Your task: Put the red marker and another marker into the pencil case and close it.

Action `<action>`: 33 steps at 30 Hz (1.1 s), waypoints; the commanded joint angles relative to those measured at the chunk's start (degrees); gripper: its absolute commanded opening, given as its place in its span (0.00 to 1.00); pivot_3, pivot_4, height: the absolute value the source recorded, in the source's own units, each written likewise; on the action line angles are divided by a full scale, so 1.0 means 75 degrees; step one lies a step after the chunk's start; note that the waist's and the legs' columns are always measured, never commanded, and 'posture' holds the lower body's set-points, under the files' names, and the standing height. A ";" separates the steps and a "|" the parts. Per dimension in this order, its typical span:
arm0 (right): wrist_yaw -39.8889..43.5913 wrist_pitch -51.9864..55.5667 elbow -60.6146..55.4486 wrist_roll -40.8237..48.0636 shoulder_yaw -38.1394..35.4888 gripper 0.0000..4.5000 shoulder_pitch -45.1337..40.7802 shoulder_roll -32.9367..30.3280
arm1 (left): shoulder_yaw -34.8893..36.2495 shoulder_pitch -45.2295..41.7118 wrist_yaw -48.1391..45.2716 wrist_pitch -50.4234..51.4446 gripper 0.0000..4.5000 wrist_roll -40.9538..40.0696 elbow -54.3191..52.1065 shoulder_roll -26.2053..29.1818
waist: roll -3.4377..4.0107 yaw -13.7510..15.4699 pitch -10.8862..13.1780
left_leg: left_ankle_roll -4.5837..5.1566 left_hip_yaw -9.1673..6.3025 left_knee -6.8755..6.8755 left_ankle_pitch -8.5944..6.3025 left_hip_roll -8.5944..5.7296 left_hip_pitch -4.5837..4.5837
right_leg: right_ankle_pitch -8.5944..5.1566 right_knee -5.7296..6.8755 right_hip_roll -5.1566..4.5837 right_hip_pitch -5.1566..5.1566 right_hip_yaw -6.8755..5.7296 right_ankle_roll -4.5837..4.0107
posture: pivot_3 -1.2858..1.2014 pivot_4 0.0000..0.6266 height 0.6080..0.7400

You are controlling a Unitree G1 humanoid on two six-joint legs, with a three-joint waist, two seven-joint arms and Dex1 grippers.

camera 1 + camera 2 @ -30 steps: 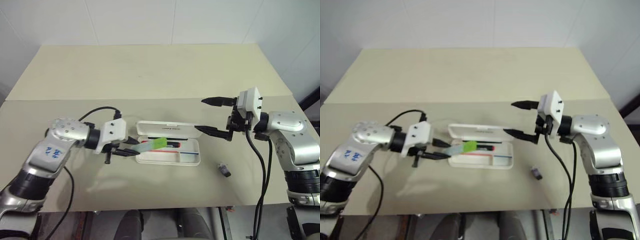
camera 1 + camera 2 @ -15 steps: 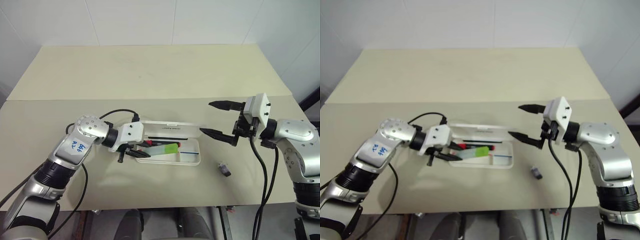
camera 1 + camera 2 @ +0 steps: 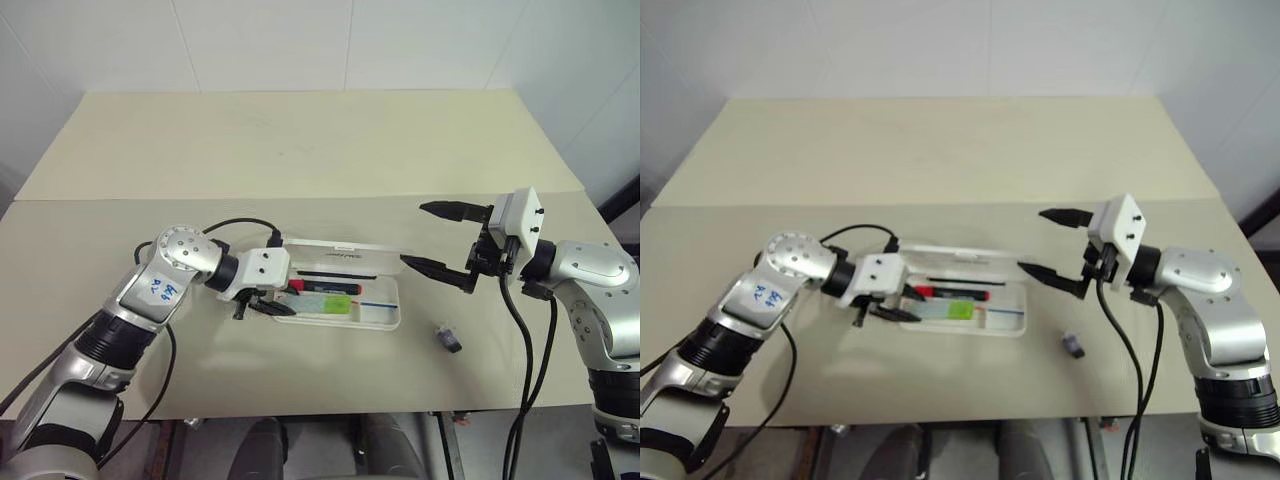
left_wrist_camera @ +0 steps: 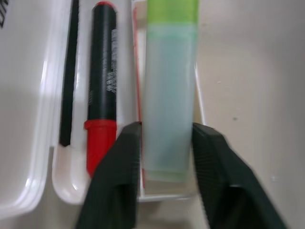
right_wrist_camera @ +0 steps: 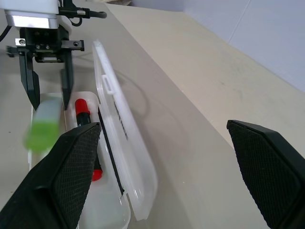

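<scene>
Risk of a jammed lid first: another marker (image 3: 327,303), pale-bodied with a green cap, seems in the left wrist view to lie between the thin dividing wall and the side wall inside the pencil case (image 3: 362,325). Would keep the lid (image 3: 340,256) from seating if left proud. Hard to tell for certain how flat it lies.

Second hazard at the left gripper (image 4: 166,129): fingers spread, one on each side of that marker's butt end, close against it but not plainly pinching. Any sideways drift on the way out could drag the marker up over the rim or skew it across the red marker (image 4: 101,81). Straight backing-off along the marker's length looks safest.

Third: light case on a smooth desk (image 3: 300,150). Could slide or tip under a hard push on the lid instead of folding shut, most likely with nothing bracing the base.

Red marker already inside, in the strip next to the hinge, just beside the pale one and parallel to it.

Right gripper (image 3: 414,235) spread wide and holding nothing, hanging just off the case's right end, near the lid's corner, apart from both markers. Lid up, leaning back from the base.

Small dark object (image 3: 449,339) on the desk to the right of the case, apart from it.
</scene>
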 commanded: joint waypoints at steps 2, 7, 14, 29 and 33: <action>-0.0065 -0.0090 -0.0244 0.0157 -0.0189 1.00 -0.0008 -0.0002 | 0.0109 -0.0207 -0.0245 0.0021 0.75 -0.0149 -0.0175 -0.0090 | 0.0000 -0.0006 0.0000 | 0.0000 0.0001 0.0002 0.0000 -0.0001 0.0000 | 0.0000 -0.0001 -0.0001 0.0003 0.0001 0.0001 | 0.52 0.24 1.00; -0.0069 -0.0083 -0.0243 0.0167 -0.0188 1.00 -0.0020 -0.0005 | 0.0206 -0.0192 -0.0259 -0.0031 0.99 -0.0255 -0.0286 -0.0212 | 0.0000 -0.0005 0.0000 | 0.0004 -0.0001 0.0000 -0.0002 -0.0001 0.0000 | 0.0000 -0.0001 0.0000 0.0002 0.0001 0.0001 | 0.52 0.24 1.00; -0.0019 -0.0037 -0.0139 0.0199 -0.0206 1.00 -0.0009 -0.0035 | 0.0455 -0.0011 -0.0317 -0.0093 0.99 -0.0632 -0.0534 -0.0259 | 0.0000 -0.0004 0.0000 | 0.0004 -0.0002 0.0001 -0.0003 -0.0001 -0.0001 | 0.0001 -0.0003 -0.0001 0.0002 0.0001 0.0003 | 0.52 0.24 1.00; 0.0060 0.0889 0.0118 0.0555 -0.0726 1.00 0.0308 -0.0858 | 0.1442 0.0842 -0.0338 -0.0670 0.99 -0.1720 -0.1100 -0.0386 | 0.0001 -0.0003 0.0000 | 0.0007 -0.0001 0.0001 -0.0005 -0.0002 -0.0002 | 0.0001 -0.0005 -0.0006 0.0003 0.0002 0.0003 | 0.52 0.24 1.00; 0.0294 0.1793 -0.0144 0.0473 -0.0691 1.00 0.0556 -0.1923 | 0.2060 0.1543 -0.0409 -0.0242 0.99 -0.2426 -0.1654 -0.0045 | 0.0004 -0.0005 0.0002 | 0.0009 0.0001 0.0001 -0.0006 0.0000 0.0000 | -0.0001 -0.0005 -0.0006 0.0003 0.0001 0.0000 | 0.52 0.24 1.00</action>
